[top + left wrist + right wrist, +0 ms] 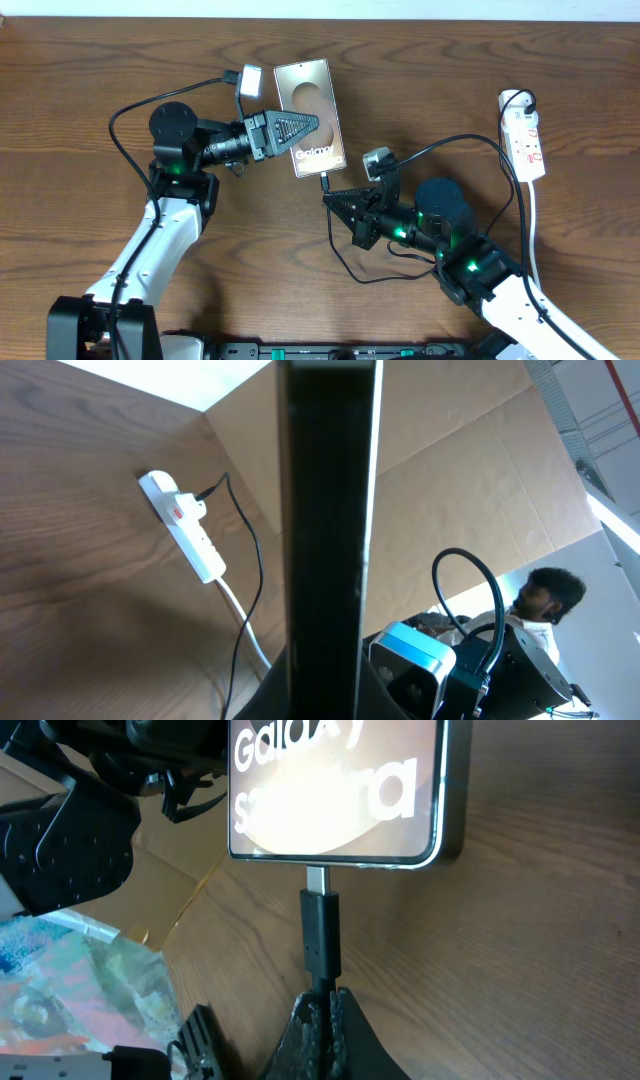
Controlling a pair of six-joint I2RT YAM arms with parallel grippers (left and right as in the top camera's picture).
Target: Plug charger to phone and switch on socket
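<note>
The phone (pixel 312 100), grey-gold with white "Galaxy" lettering, is held above the wooden table with my left gripper (pixel 305 127) shut across it from its left edge. In the left wrist view it shows as a dark upright bar (pixel 330 510). My right gripper (pixel 325 1005) is shut on the charger cable just behind its black connector (pixel 320 930). The connector's metal tip meets the port in the phone's (pixel 335 790) bottom edge, with some metal showing. In the overhead view the right gripper (pixel 332 198) sits just below the phone. The white socket (pixel 525 135) lies at the far right with the charger's black plug (pixel 522 100) in its top end.
The thin black charger cable (pixel 470 140) arcs from the socket under my right arm and loops on the table (pixel 345 265). The socket (pixel 185 525) also shows in the left wrist view. Brown cardboard (pixel 470 470) and a person (pixel 545 595) lie beyond the table.
</note>
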